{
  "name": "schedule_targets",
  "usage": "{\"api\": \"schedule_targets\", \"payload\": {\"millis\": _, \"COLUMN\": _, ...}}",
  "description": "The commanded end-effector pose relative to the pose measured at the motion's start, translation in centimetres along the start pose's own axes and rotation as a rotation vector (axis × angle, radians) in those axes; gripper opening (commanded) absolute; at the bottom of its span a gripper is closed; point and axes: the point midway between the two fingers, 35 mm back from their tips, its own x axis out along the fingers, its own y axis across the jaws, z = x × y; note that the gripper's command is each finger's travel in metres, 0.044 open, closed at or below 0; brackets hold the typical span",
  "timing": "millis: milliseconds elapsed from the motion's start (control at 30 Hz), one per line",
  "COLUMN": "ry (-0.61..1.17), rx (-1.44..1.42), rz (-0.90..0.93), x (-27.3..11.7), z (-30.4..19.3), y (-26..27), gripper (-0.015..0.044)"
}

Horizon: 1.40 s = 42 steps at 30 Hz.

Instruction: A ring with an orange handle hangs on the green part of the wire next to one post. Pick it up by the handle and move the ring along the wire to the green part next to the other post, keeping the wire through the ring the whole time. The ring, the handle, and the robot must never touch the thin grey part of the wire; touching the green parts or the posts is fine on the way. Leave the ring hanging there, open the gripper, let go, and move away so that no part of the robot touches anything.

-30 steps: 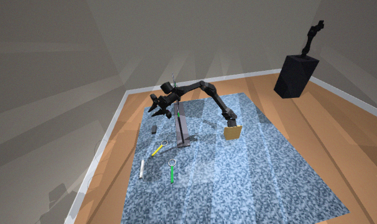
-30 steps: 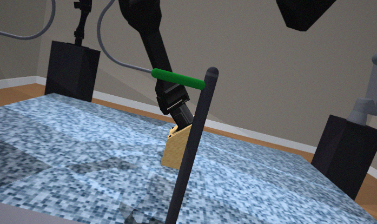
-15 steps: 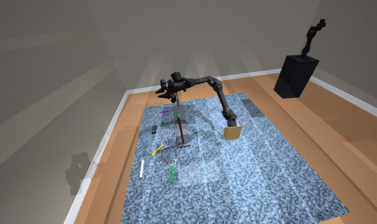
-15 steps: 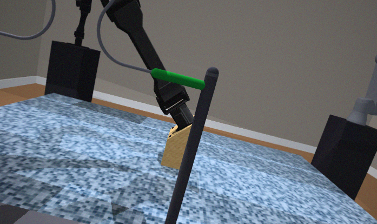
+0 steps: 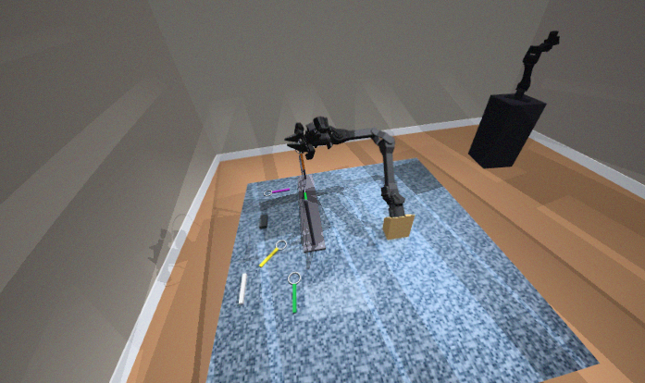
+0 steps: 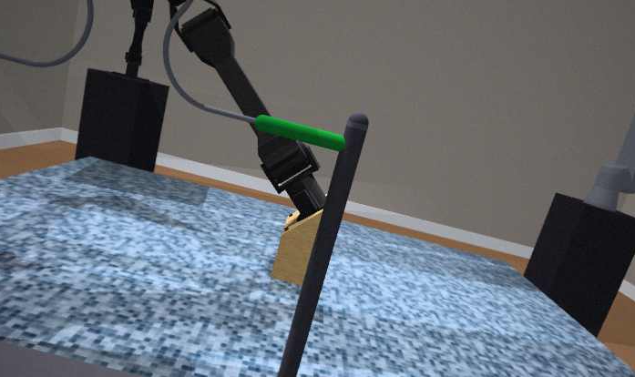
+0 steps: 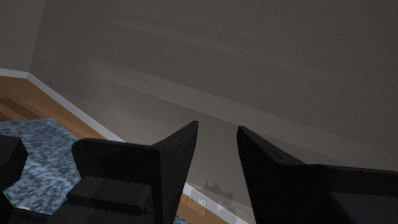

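The orange handle (image 5: 302, 163) hangs at the far post, just below my gripper in the top view; its ring is mostly hidden by the gripper. My gripper (image 5: 286, 142) (image 7: 217, 128) is partly open with nothing between its fingers. It is above the handle in that view, but their distance in depth is unclear. The near post (image 5: 311, 228) (image 6: 327, 210) carries a green part (image 5: 304, 195) (image 6: 300, 132) with no ring on it. The thin grey wire (image 6: 166, 51) curves up from this green part, passing in front of the arm in the exterior view.
A grey base plate (image 5: 316, 224) bears the posts. Rings with a purple handle (image 5: 280, 191), a yellow handle (image 5: 268, 257) and a green handle (image 5: 294, 298) lie around it. A white bar (image 5: 242, 289) and a dark block (image 5: 264, 221) lie left. Other arms stand on black pedestals (image 5: 507, 130) (image 6: 584, 258).
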Motion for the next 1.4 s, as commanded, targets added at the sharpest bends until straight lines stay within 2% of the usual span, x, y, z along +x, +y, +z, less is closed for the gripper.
{"api": "schedule_targets", "payload": {"millis": 0, "ry": -0.021, "rx": -0.007, "rz": -0.085, "x": -3.2, "z": -0.4, "y": -3.1, "gripper": 0.0160}}
{"api": "schedule_targets", "payload": {"millis": 233, "ry": 0.000, "rx": -0.044, "rz": -0.296, "x": -8.9, "z": -1.8, "y": -10.0, "gripper": 0.0160}}
{"api": "schedule_targets", "payload": {"millis": 500, "ry": 0.105, "rx": -0.020, "rz": -0.416, "x": -12.2, "z": -6.6, "y": -14.3, "gripper": 0.0160}}
{"api": "schedule_targets", "payload": {"millis": 733, "ry": 0.194, "rx": 0.014, "rz": -0.454, "x": -14.9, "z": -12.4, "y": -16.6, "gripper": 0.0160}}
{"api": "schedule_targets", "payload": {"millis": 1033, "ry": 0.305, "rx": 0.066, "rz": -0.490, "x": -20.2, "z": -20.1, "y": -18.9, "gripper": 0.0160}}
{"api": "schedule_targets", "payload": {"millis": 1367, "ry": 0.344, "rx": 0.135, "rz": -0.412, "x": -24.9, "z": -28.2, "y": -18.0, "gripper": 0.0160}}
